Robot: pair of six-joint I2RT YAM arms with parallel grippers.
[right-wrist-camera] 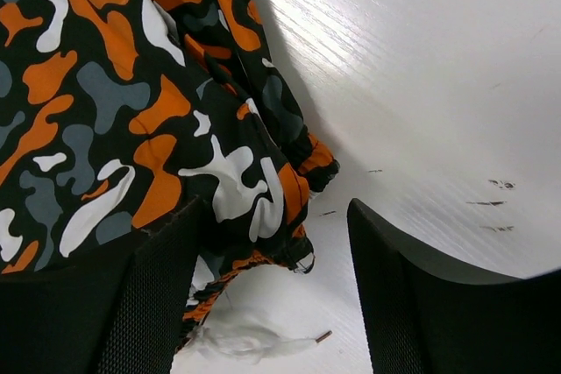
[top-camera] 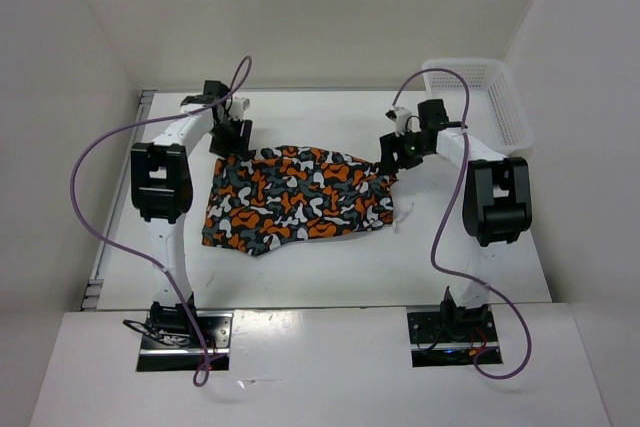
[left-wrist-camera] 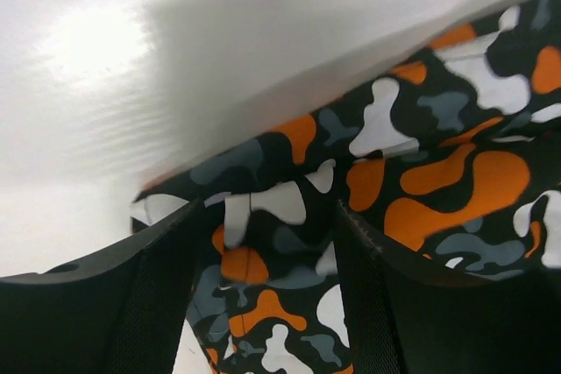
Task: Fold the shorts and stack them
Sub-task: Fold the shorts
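Observation:
The camouflage shorts (top-camera: 300,197) lie folded in half on the white table. My left gripper (top-camera: 232,143) is at their far left corner. In the left wrist view my left gripper (left-wrist-camera: 267,304) is open, its jaws wide apart with the fabric (left-wrist-camera: 412,155) lying between and beyond them. My right gripper (top-camera: 391,158) is at the far right corner. In the right wrist view my right gripper (right-wrist-camera: 276,295) is open and the shorts' corner (right-wrist-camera: 254,199) sits between its fingers, nearer the left one. A white drawstring end (right-wrist-camera: 254,343) lies on the table below that corner.
A white plastic mesh basket (top-camera: 503,97) stands at the back right of the table (top-camera: 330,267). White walls close in the left, back and right sides. Purple cables loop beside both arms.

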